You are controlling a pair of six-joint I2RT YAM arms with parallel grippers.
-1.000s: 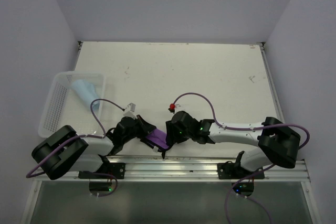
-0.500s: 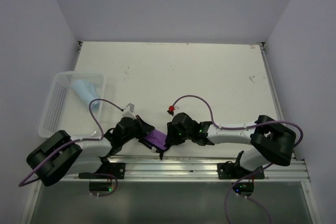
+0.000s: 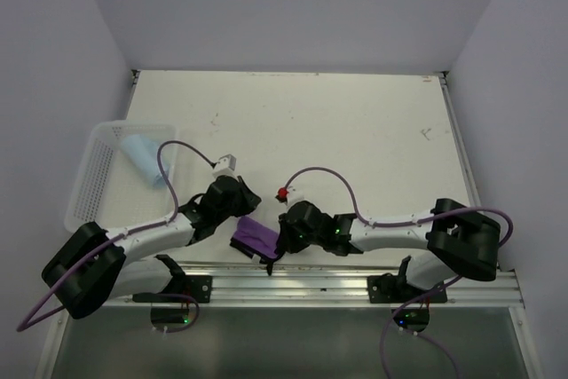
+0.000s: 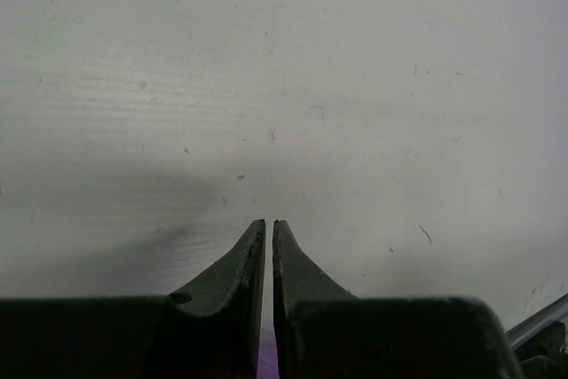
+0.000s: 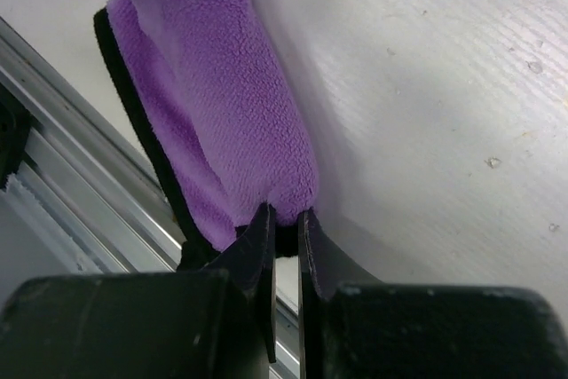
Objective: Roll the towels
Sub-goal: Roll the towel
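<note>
- Pinching 1 end of the purple-faced dark towel [image 5: 222, 113], the right gripper [image 5: 284, 215] has its jaws almost together, with the cloth's black-edged tip between them.
- The left gripper [image 4: 269, 224] shows its jaws nearly touching, tips over the bare table [image 4: 284, 59]. A sliver of purple sits low in the slit, but I cannot tell whether any cloth is nipped there.
- That towel lies loosely folded over itself, purple face outward, at the table's near edge just beside the aluminium rail [image 5: 53, 175], between the 2 grippers.
- The light blue towel [image 3: 142, 155] rests in the white mesh basket [image 3: 93, 185] at the left, well apart.
- Handling, as I judge it: the fleecy cloth looks light and limp, so it should sag and loosen wherever nothing pins it.
- It is probably best taken along 1 hem with both grippers set apart. A pinch at only 1 end would likely twist the roll.
</note>
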